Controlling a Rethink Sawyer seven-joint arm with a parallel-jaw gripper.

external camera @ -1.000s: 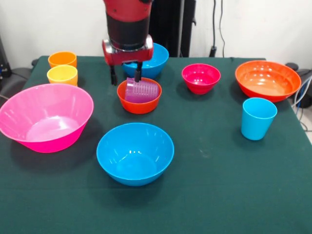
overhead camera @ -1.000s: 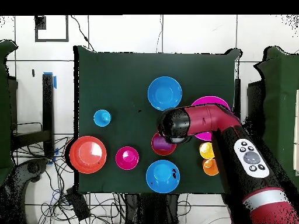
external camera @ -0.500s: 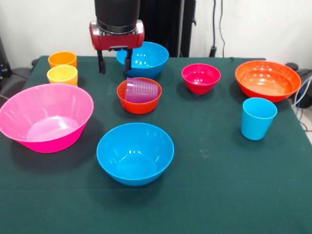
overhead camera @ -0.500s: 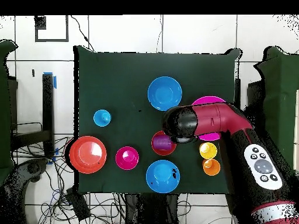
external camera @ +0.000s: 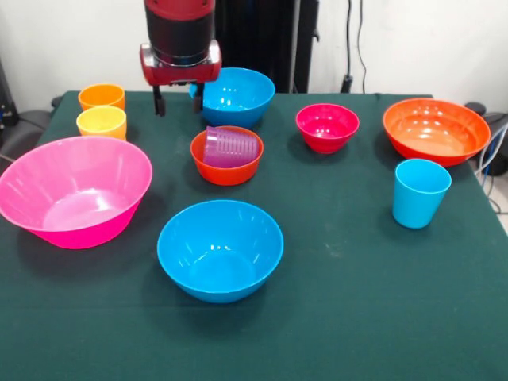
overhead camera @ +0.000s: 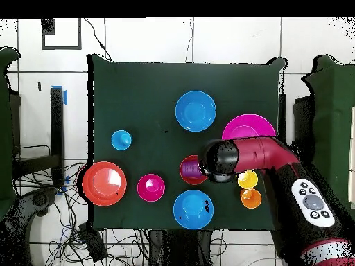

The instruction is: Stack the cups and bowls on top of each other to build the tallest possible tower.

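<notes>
The ribbed purple cup lies on its side in the small orange bowl. My gripper hangs open and empty above the table, left of that bowl and right of the yellow cup and orange cup. In the overhead view the arm's head covers the gripper. The big pink bowl, a blue bowl at the front, a second blue bowl at the back, the magenta-red bowl, the wide orange bowl and the light blue cup stand apart.
The dark green tabletop is bare at the front right. Cables hang behind the table's far edge. Cables also lie on the floor around the table in the overhead view.
My gripper has moved left from over the small orange bowl toward the yellow and orange cups. The purple cup stays lying in the bowl.
</notes>
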